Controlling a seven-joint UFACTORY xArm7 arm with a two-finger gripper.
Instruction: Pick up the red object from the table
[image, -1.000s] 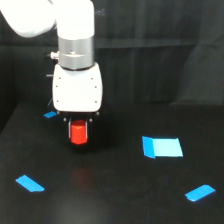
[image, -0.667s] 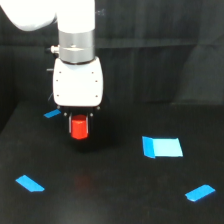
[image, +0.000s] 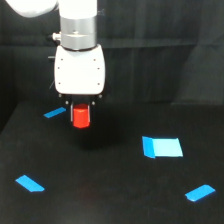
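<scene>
One white robot arm with a silver-grey cylindrical wrist comes down from the top of the exterior view, ending in a boxy white gripper (image: 80, 111). Its dark fingers are short stubs under the white housing, and they sit close against the sides of the small bright red-orange cylinder (image: 80, 116), one on each side near its top. The jaws look nearly closed, only as wide as that cylinder, and it is the single thing they have hold of. There is just one red object to be seen.

The red cylinder hangs upright beneath the gripper, and a gap of black shows under it; a faint reddish glint lies on the surface lower down in the view, so it appears to be off the large matte black table (image: 105, 200) rather than resting on it, though the dark surface makes the exact gap hard to judge.

On the table I count four pieces of bright blue tape. A thin blue strip (image: 55, 112) lies just to the exterior view's left of the cylinder. A larger, roughly rectangular blue patch (image: 162, 147) sits well apart towards the exterior view's right. A slanted blue piece (image: 30, 183) lies near the lower left, and another slanted blue piece (image: 200, 192) near the lower right.
</scene>
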